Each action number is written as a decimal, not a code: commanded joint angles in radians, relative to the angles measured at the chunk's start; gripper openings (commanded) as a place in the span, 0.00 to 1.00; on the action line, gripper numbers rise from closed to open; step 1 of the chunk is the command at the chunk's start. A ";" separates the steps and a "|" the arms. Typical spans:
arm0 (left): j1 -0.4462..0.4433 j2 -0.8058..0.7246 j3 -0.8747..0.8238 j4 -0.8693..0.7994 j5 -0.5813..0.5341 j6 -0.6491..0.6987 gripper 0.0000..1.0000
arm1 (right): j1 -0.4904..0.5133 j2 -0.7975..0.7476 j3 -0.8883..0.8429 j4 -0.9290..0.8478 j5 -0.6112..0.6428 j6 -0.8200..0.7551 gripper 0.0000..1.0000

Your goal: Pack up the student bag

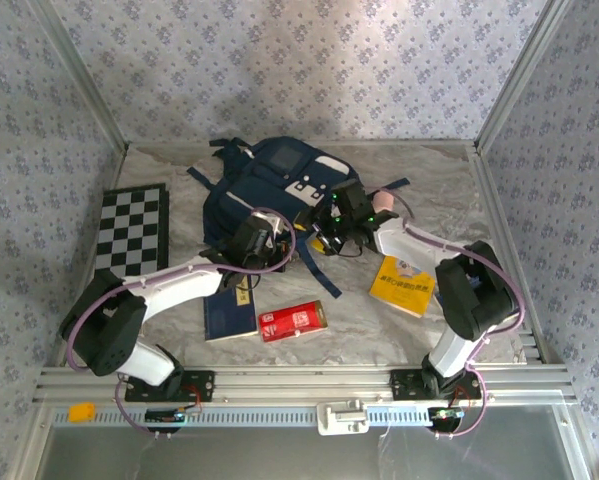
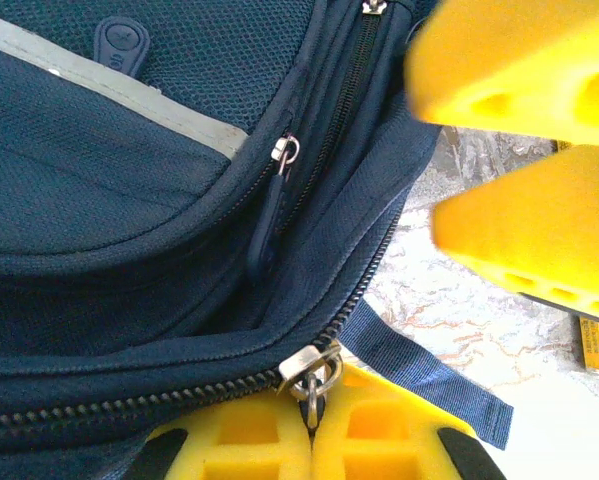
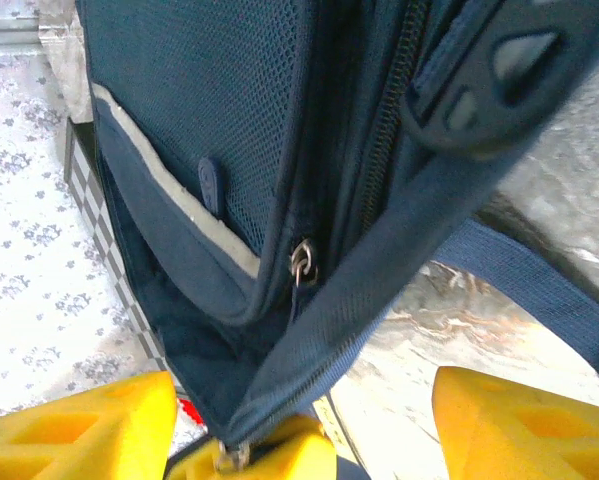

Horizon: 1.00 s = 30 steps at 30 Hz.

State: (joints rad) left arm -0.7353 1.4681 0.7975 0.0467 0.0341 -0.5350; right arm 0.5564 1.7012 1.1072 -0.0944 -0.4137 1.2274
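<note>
The student bag (image 1: 269, 185), navy with pale patches, lies at the back middle of the table. My left gripper (image 2: 312, 420) is shut on the metal zipper pull (image 2: 312, 378) of the bag's main zipper, at the bag's near edge; from above the left gripper (image 1: 262, 243) sits at the bag's front. My right gripper (image 3: 304, 400) stands open, its yellow fingers (image 3: 524, 420) on either side of the bag's zippered edge (image 3: 379, 300) without pinching it. From above the right gripper (image 1: 331, 222) is at the bag's right front corner. A second small zipper pull (image 3: 301, 262) hangs on a front pocket.
A dark blue book (image 1: 229, 312) and a red box (image 1: 293, 321) lie in front of the bag. A yellow book (image 1: 402, 284) lies to the right. A checkerboard (image 1: 129, 230) lies at the left. A loose strap (image 2: 429, 375) trails on the marbled tabletop.
</note>
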 commanded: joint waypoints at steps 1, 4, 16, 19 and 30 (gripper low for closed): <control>-0.007 -0.010 0.053 0.035 0.023 0.021 0.00 | 0.021 0.043 0.015 0.093 0.058 0.088 0.64; -0.007 -0.007 0.061 0.025 0.026 0.027 0.00 | 0.023 0.074 0.017 0.110 0.073 0.099 0.51; -0.006 -0.059 0.066 -0.085 0.059 0.084 0.00 | -0.052 0.099 0.074 -0.035 0.070 -0.089 0.00; 0.002 -0.094 0.042 -0.154 0.037 0.102 0.00 | -0.091 0.102 0.113 -0.078 0.033 -0.173 0.00; 0.141 -0.122 -0.018 -0.282 0.099 0.088 0.00 | -0.220 0.224 0.339 -0.274 -0.061 -0.391 0.00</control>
State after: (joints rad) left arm -0.6163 1.3540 0.7696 -0.1333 0.0914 -0.4599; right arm 0.3866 1.8961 1.3659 -0.3363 -0.5171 0.9348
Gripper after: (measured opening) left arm 0.044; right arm 0.059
